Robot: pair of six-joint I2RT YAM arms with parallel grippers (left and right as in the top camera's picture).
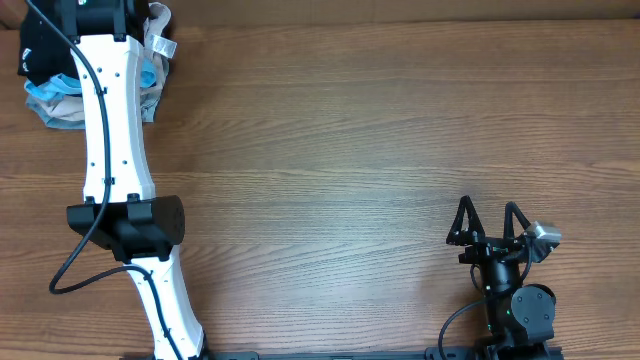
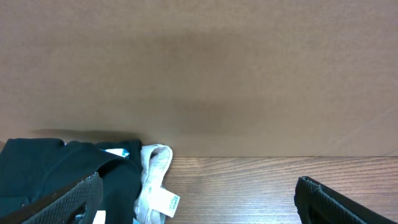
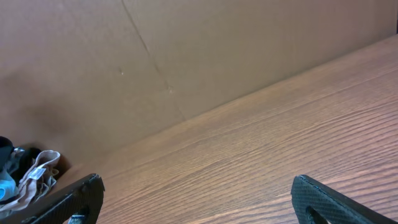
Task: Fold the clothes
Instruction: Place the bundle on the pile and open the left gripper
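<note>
The clothes, a black T-shirt [image 2: 50, 171], lie crumpled in a pile at the table's far left corner [image 1: 35, 45]. In the left wrist view my left gripper [image 2: 199, 208] is open well above the table. Its left finger [image 2: 65, 200] is in front of the black fabric, and its right finger [image 2: 339, 202] is over bare wood. From overhead that gripper is out of view, past the top edge. My right gripper [image 1: 490, 222] stands open near the front right with nothing between its fingers, also in the right wrist view [image 3: 199, 205].
A beige garment [image 2: 155, 168] with a white label [image 2: 163, 204] lies against the black shirt, and a light-blue garment [image 1: 55, 92] is in the same pile. A brown cardboard wall [image 2: 199, 74] closes off the table's back edge.
</note>
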